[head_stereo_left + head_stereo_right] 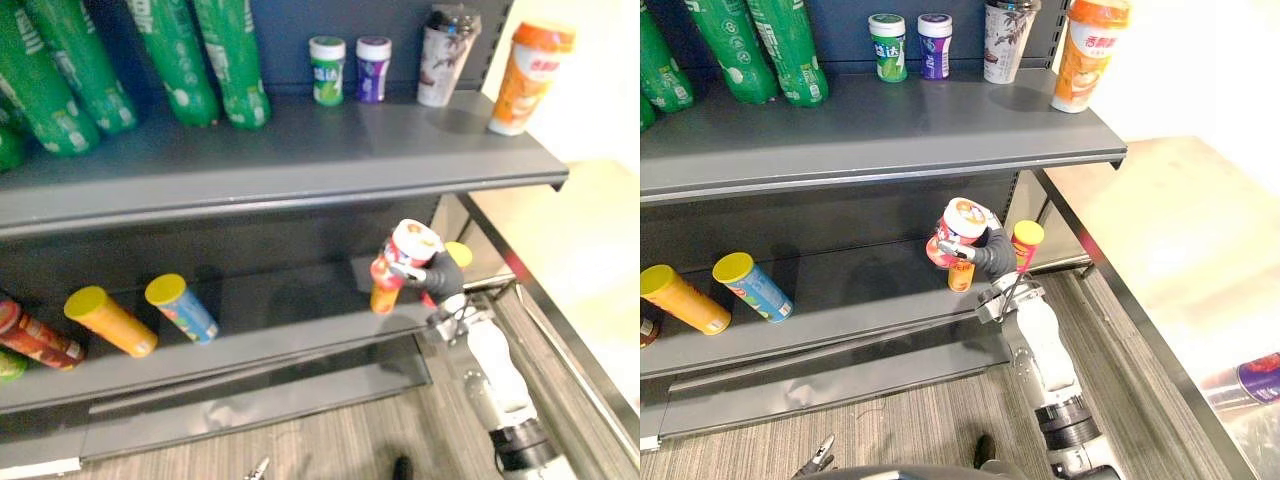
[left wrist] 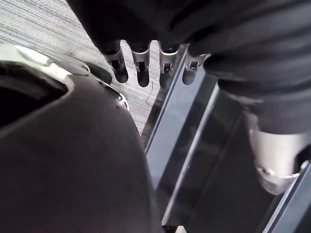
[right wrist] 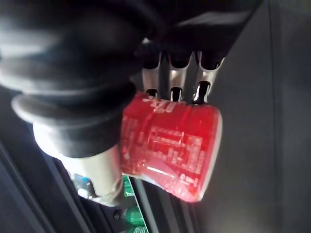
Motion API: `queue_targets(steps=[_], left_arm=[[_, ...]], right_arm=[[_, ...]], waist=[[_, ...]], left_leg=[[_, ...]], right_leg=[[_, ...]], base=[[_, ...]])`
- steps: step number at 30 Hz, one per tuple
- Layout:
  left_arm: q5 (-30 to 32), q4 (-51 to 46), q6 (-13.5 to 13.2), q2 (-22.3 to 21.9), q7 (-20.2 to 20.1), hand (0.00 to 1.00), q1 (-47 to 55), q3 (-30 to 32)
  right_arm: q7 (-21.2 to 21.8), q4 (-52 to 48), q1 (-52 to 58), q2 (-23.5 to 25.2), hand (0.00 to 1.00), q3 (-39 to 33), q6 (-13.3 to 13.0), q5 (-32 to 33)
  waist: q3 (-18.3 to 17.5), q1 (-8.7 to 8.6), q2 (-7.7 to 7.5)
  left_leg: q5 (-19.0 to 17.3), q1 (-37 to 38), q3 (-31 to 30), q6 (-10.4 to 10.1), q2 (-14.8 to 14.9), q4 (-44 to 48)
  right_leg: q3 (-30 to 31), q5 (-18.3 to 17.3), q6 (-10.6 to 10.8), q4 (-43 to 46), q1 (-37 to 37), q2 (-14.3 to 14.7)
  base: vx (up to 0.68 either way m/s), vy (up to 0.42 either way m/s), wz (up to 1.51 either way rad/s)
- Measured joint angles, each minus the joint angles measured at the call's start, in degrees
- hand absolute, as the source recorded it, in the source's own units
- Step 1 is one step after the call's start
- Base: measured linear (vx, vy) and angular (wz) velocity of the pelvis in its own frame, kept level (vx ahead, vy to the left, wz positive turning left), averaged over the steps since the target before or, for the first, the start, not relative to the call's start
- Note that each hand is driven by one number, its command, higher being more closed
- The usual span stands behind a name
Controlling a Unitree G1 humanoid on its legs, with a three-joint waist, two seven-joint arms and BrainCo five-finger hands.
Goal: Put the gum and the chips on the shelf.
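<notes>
The left hand [image 2: 141,68] hangs over the floor [image 2: 48,24], fingers straight, holding nothing. In the head views, green bottles [image 1: 210,60] lean at 10 o'clock on the upper shelf [image 1: 300,150]. Below them, at 8 o'clock, chips cans [image 1: 110,320] stand upright on the lower shelf [image 1: 280,300]. Two gum bottles [image 1: 327,70] stand upright at 12 o'clock (the gum looks already shelved).

At about 4 o'clock the right hand [image 1: 443,278] has its fingers wrapped round a red tub at the lower shelf's right end. The tub's long axis is tilted: white lid up and toward the camera, base probably down toward 7 o'clock, though the hand hides part of it. An orange can [image 1: 385,292] sits just beside its base at 7 o'clock, and a yellow-lidded can [image 1: 1025,240] at the hand's 3 o'clock.

The risk is that, lowered at this tilt, the base could knock the orange can over, or the red tub could tip and roll off the front lip.
</notes>
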Motion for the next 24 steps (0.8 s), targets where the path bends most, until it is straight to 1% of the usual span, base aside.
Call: queue_targets(steps=[3,6,9,12,14,17,19,23,24], left_arm=[[0.6,0.0,-0.1,0.5,0.7,0.0,0.0,0.2],[2.4,0.0,-0.5,0.4,1.2,0.0,-0.1,0.8],[2.8,0.1,-0.6,0.3,1.5,0.0,-0.4,1.2],[4.8,0.2,-0.9,0.1,2.1,0.0,-1.4,1.3],[4.9,0.2,-1.0,-0.3,2.2,0.0,-1.9,1.6],[5.0,0.8,-0.9,-0.4,2.1,0.0,-2.0,1.7],[5.0,1.3,-0.9,-0.4,2.1,0.0,-1.9,1.7],[5.0,1.8,-1.0,-0.9,2.2,0.0,-2.0,1.8],[6.3,1.9,-0.9,-1.0,2.2,0.0,-2.0,1.9]], right_arm=[[0.0,-0.3,0.8,0.0,1.0,0.6,0.0,-0.2],[-0.2,-0.3,2.1,-0.2,1.0,0.2,0.0,-0.2],[-0.5,-0.3,5.5,-0.5,1.0,-2.8,0.1,-0.3],[-1.6,-0.3,8.1,-1.7,1.0,-7.9,0.1,-0.5],[-1.9,-0.3,9.2,-2.9,1.0,-12.1,0.1,-0.5],[-1.9,-1.2,9.6,-4.2,1.0,-16.3,0.1,-0.7],[-1.8,-3.1,9.6,-5.3,1.0,-18.9,0.1,-2.0],[-0.7,-8.2,9.4,-8.5,1.0,-24.0,0.2,-2.2],[0.4,-10.9,8.7,-10.2,1.0,-25.7,0.8,-1.9]], waist=[[-0.8,0.03,-0.42],[-0.9,-0.01,-0.13],[-1.2,-0.17,0.28],[-1.2,-0.34,0.63],[-1.2,-1.22,0.99],[-1.3,-2.59,1.25],[-1.4,-3.22,1.48],[-1.8,-3.32,1.99],[-2.0,-3.35,2.24]], left_leg=[[0.4,-1.1,0.1,-0.1,-0.1,-0.5],[0.8,-0.7,0.2,-0.1,-0.1,-1.3],[0.9,-0.4,0.3,-0.2,-0.1,-1.7],[0.9,-0.3,1.6,-0.2,-0.4,-1.8],[0.9,0.2,2.2,-0.2,-0.7,-1.8],[0.5,1.2,3.3,-0.6,-0.6,-1.6],[0.2,1.3,3.6,-0.8,-0.6,-1.3],[-0.5,1.2,4.2,-0.4,-0.3,-0.8],[-0.5,1.2,4.3,-0.4,-0.3,-0.8]], right_leg=[[-0.1,0.5,-0.2,-1.5,-0.5,0.1],[-0.2,0.5,-0.2,-1.5,-0.6,0.2],[-0.2,0.5,-0.2,-1.5,-0.7,0.2],[0.4,0.6,0.0,-1.5,-1.2,0.0],[0.7,0.7,0.1,-1.5,-1.0,-0.2],[1.5,0.7,0.1,-1.5,-0.5,-0.1],[2.0,0.7,0.1,-1.5,-0.5,-0.1],[2.4,0.7,0.1,-1.5,-0.6,0.2],[2.4,0.7,0.1,-1.5,-0.6,0.2]], base=[[-0.01,-0.008,0.01],[0.02,0.0,0.0],[0.07,0.012,-0.01],[0.06,0.022,-0.12],[0.02,0.014,-0.12],[-0.01,0.0,-0.15],[-0.05,-0.017,-0.14],[-0.06,-0.027,-0.07],[-0.05,-0.026,-0.03]])
